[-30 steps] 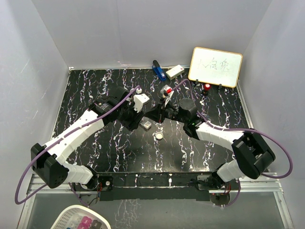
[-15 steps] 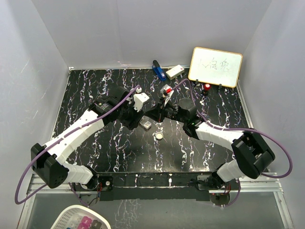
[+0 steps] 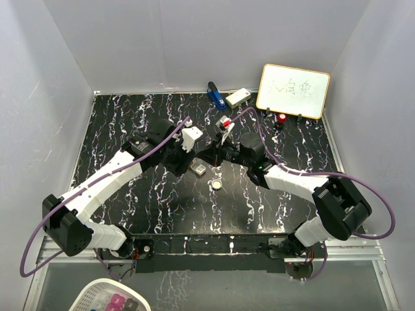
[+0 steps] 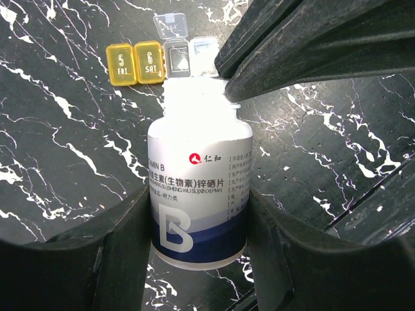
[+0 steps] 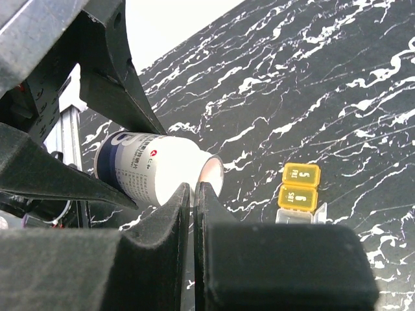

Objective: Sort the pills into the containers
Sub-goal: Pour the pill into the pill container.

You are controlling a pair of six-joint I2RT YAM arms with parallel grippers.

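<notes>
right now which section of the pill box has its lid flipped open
The clear section right next to the yellow SAT section; its lid is flipped back, while SAT and the FRI section are shut.

A robotics lab test cell — plain white walls [image 3: 194, 39] box in a black marbled table [image 3: 123, 123]; a left arm [image 3: 110, 175] and right arm [image 3: 298, 181] are mounted on a rail [image 3: 214, 247] at its near edge; a handwritten whiteboard [image 3: 293, 91] stands far right.

The tabletop [image 4: 52, 162] is black, veined with white streaks like marble. The bottle [image 4: 198, 188] is white with a dark blue band and a small red mark. The pill box [image 4: 162, 59] above it has two yellow-gold lids and clear sections. The left fingers [image 4: 123, 253] are black.
</notes>
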